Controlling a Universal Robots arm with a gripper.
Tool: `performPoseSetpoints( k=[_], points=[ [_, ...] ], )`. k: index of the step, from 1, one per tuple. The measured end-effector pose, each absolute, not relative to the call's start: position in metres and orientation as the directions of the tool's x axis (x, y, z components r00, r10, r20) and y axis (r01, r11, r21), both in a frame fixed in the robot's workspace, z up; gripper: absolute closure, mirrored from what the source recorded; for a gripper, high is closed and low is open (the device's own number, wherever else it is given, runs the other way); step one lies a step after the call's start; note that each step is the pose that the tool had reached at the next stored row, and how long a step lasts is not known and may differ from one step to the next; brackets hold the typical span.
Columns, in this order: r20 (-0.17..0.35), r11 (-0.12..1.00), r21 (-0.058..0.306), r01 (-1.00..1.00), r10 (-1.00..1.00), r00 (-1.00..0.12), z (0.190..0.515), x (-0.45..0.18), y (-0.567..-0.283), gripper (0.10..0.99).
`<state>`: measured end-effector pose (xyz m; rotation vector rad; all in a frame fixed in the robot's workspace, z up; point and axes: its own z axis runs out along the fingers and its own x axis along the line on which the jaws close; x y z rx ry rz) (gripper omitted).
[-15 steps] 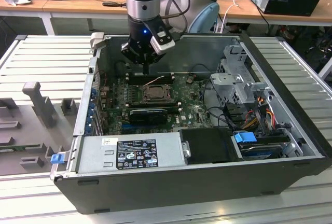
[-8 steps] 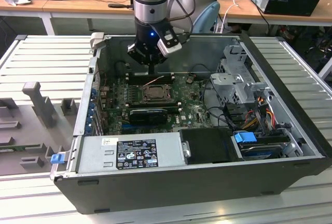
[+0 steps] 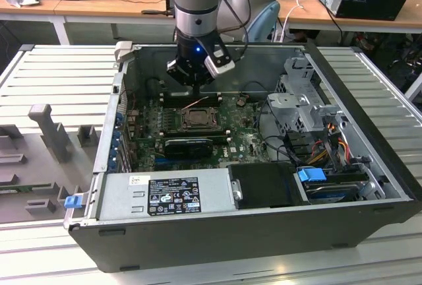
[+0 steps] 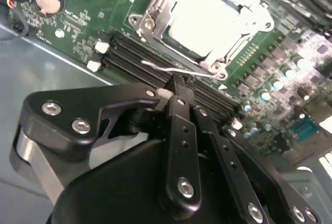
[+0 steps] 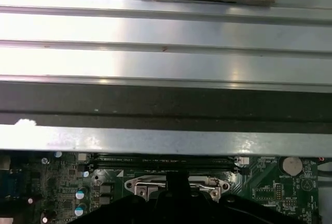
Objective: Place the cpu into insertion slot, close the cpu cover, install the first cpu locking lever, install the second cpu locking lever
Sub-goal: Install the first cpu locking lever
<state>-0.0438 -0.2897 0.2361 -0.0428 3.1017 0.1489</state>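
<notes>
Inside the open computer case, the insertion slot sits on the green circuit board. In the second wrist view the cpu lies in it, its pale metal face glaring bright. The cpu cover lies flat around the chip as a grey metal frame. A thin wire locking lever stands free along the socket's near side, over the memory slots. My gripper is shut, its fingertips right at that lever; I cannot tell whether they touch it. In the exterior view the gripper hangs just behind the socket.
Long black memory slots run between gripper and socket. A black finned block lies in front of the socket. The power supply, drive cage and cable bundle crowd the case. The case wall is close behind.
</notes>
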Motion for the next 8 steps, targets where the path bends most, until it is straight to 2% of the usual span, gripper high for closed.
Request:
performPoseSetpoints(
  k=[8],
  points=[
    [-0.037, 0.995, 0.095, -0.038, -0.035, -0.999, 0.2314, -0.0426, -0.2897, 0.98]
  ],
)
